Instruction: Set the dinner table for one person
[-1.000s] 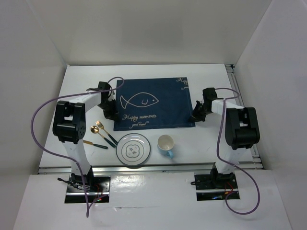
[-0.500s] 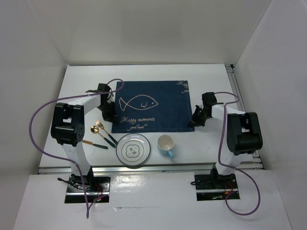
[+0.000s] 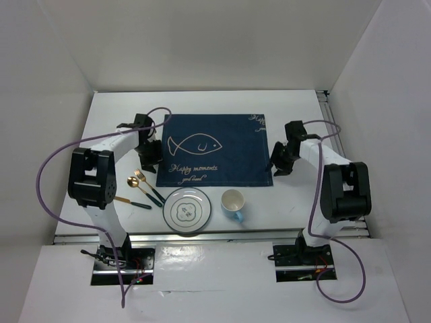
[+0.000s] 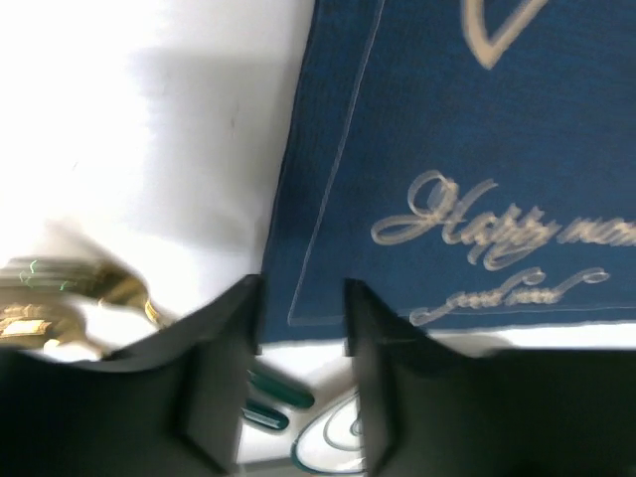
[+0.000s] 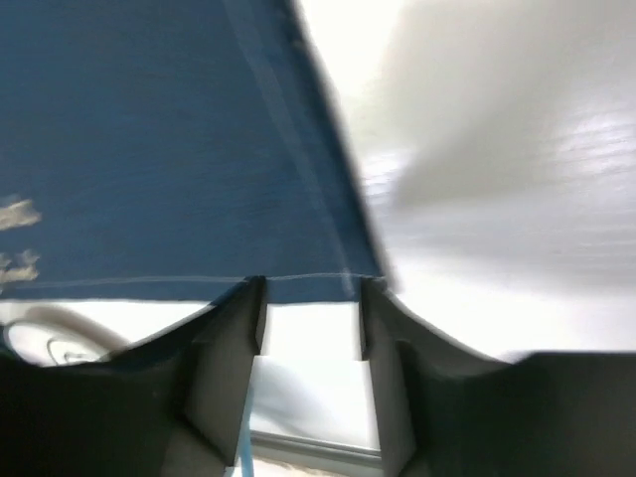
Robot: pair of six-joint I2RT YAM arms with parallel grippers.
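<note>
The dinner table (image 3: 114, 121) is a white tabletop with a navy fish placemat (image 3: 215, 148) lying flat at its middle. My left gripper (image 3: 149, 156) hangs over the mat's near left corner. In the left wrist view this gripper (image 4: 303, 298) is open, with the placemat (image 4: 447, 129) corner, green utensil handles and part of the plate showing between its fingers. My right gripper (image 3: 277, 161) is at the mat's near right corner. In the right wrist view it (image 5: 311, 308) is open over bare table, just off the placemat (image 5: 149, 149) edge.
A white plate (image 3: 186, 210) and a blue cup (image 3: 233, 203) stand in front of the mat. A gold spoon and fork with green handles (image 3: 145, 187) lie to its near left, with another utensil (image 3: 131, 202) nearer the edge. A metal rail (image 3: 202, 234) runs along the near edge.
Both grippers have gone from shut to open and let go of the placemat's near corners. The mat now lies slightly nearer the plate, and both arms have shifted a little.
</note>
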